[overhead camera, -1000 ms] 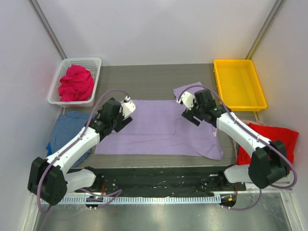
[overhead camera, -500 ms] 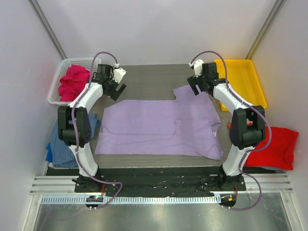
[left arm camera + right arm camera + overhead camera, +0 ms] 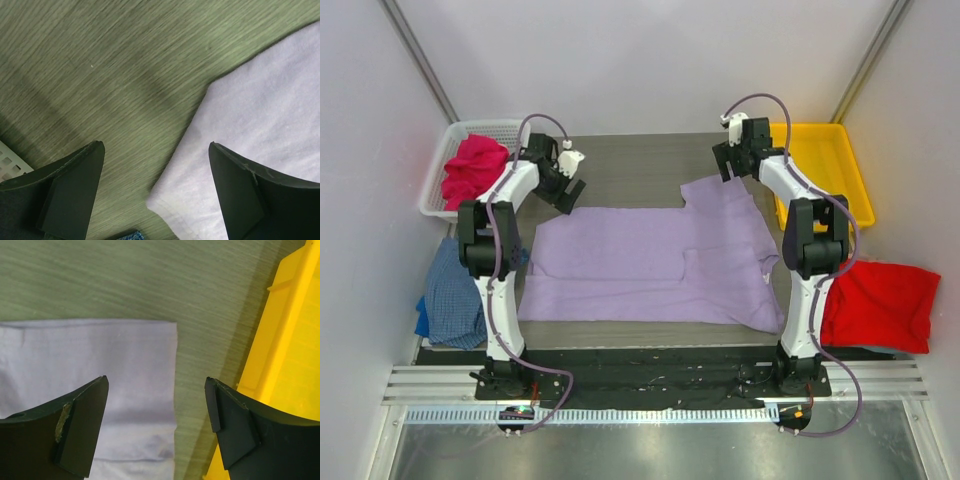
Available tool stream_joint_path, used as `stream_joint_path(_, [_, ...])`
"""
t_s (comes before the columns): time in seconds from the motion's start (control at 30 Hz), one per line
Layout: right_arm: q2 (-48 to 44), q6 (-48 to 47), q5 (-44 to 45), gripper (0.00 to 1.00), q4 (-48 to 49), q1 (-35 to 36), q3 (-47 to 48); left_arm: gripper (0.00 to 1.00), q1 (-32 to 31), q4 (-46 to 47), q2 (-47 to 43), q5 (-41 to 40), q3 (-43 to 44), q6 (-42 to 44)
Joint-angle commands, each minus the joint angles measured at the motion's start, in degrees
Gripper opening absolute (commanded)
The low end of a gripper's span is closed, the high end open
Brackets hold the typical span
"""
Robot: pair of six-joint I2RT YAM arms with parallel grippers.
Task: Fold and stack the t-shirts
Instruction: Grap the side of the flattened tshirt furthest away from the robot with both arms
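A large lavender t-shirt (image 3: 650,265) lies spread flat in the middle of a grey table (image 3: 630,160), with one sleeve sticking out at its far right. Three more shirts wait around it: a pink t-shirt (image 3: 470,172) bundled in a white basket (image 3: 490,125) at the far left, a blue checked t-shirt (image 3: 455,300) at the near left, and a red t-shirt (image 3: 880,305) at the near right. A yellow tray (image 3: 817,178) sits at the far right.

The left gripper (image 3: 570,190) hovers over the lavender shirt's far left corner, fingers apart and holding nothing. In its wrist view the cloth edge runs between them. The right gripper (image 3: 726,168) hovers over the far sleeve, also spread and empty. The sleeve's corner lies between its fingers and the tray is just beside it.

The step looks like taking both far corners to begin a fold. Doing it well likely means lowering both grippers together, straddling the edge, pinching only this shirt, and lifting evenly so it does not skew.
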Motion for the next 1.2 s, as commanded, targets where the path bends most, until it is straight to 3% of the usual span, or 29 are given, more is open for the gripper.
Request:
stream_joint_path(0.0, [4.94, 3.58, -4.80, 0.85, -0.98, -1.62, 9.83, 0.90, 0.60, -2.31, -0.85, 2.37, 2.76, 0.35])
stream_joint_path(0.23, [13.30, 5.96, -8.50, 0.81, -3.98, -3.47, 18.56, 0.88, 0.69, -3.63, -2.69, 2.90, 0.84, 1.49])
stream_joint_path(1.17, [18.57, 4.02, -12.02, 0.65, -3.63, -5.05, 19.79, 0.86, 0.69, -3.28, -7.00, -0.01, -5.85, 3.78])
